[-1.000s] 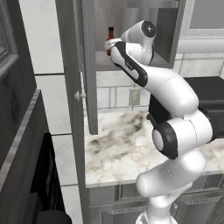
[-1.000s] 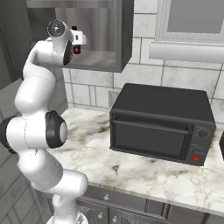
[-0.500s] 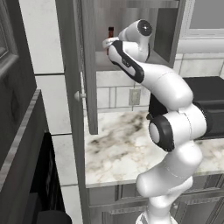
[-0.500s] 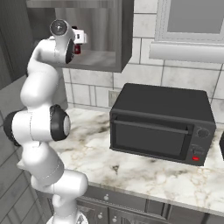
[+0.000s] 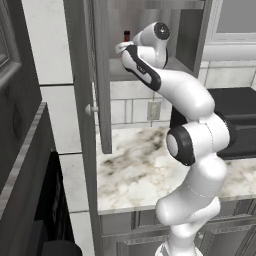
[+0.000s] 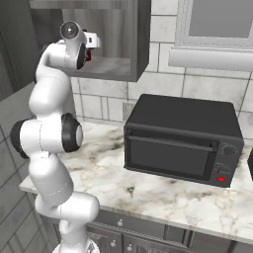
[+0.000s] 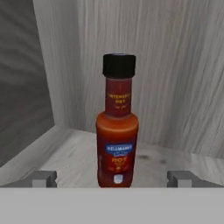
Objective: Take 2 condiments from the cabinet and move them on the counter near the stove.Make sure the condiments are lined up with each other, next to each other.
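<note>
One condiment, a slim red bottle (image 7: 117, 131) with a black cap, stands upright on the shelf floor of the grey wood-grain cabinet (image 7: 175, 65). My gripper (image 7: 113, 179) is open, and its two fingertips (image 7: 43, 178) flank the bottle's base with a wide gap on each side. From the left base view the bottle's cap (image 5: 126, 35) peeks above my hand inside the cabinet (image 5: 192, 35). In the right base view a bit of the red bottle (image 6: 88, 54) shows beside my wrist. The marble counter (image 5: 130, 165) lies below. The stove is out of view.
The cabinet door (image 5: 100, 75) hangs open to the left of my arm, its knob (image 5: 90, 108) facing out. A black toaster oven (image 6: 183, 143) sits on the counter (image 6: 163, 192) to the right. Tall dark units (image 5: 20, 150) stand at the far left.
My arm has stretched upward and pushed the hand a little deeper into the cabinet toward the bottle. The jaws have stayed open.
</note>
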You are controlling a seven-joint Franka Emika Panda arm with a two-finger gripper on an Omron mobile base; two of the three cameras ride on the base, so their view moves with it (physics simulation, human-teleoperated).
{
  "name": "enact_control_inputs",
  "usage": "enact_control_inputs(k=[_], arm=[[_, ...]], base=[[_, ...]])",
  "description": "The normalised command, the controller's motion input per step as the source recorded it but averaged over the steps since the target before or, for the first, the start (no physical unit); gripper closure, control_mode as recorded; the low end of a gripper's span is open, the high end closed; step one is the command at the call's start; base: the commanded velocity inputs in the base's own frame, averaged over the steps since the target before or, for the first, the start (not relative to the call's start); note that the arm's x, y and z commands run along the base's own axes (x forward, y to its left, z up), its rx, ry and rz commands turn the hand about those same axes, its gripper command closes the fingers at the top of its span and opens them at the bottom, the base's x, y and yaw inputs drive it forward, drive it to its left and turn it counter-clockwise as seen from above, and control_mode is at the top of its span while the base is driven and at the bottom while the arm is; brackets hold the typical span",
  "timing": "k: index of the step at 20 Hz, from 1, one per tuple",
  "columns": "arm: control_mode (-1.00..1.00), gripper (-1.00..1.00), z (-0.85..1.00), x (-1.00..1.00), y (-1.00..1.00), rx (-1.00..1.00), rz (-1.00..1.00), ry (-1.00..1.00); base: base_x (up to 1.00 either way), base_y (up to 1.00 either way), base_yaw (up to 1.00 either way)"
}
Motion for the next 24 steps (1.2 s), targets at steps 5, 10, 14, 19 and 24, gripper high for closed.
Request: enact_control_inputs(k=[5,10,14,19,24], arm=[[-1.00,-1.00,0.00,0.26,0.10,0.00,0.00,0.03],[-1.00,-1.00,0.00,0.25,0.06,0.00,0.00,0.02],[-1.00,-1.00,0.00,0.25,0.01,0.00,0.00,0.02],[-1.00,-1.00,0.00,0.23,0.01,0.00,0.00,0.00],[-1.00,-1.00,-0.03,0.19,0.03,0.00,0.00,0.00]], base=[[0.00,0.00,0.00],[0.00,0.00,0.00],[0.00,0.00,0.00],[0.00,0.00,0.00],[0.00,0.00,0.00]])
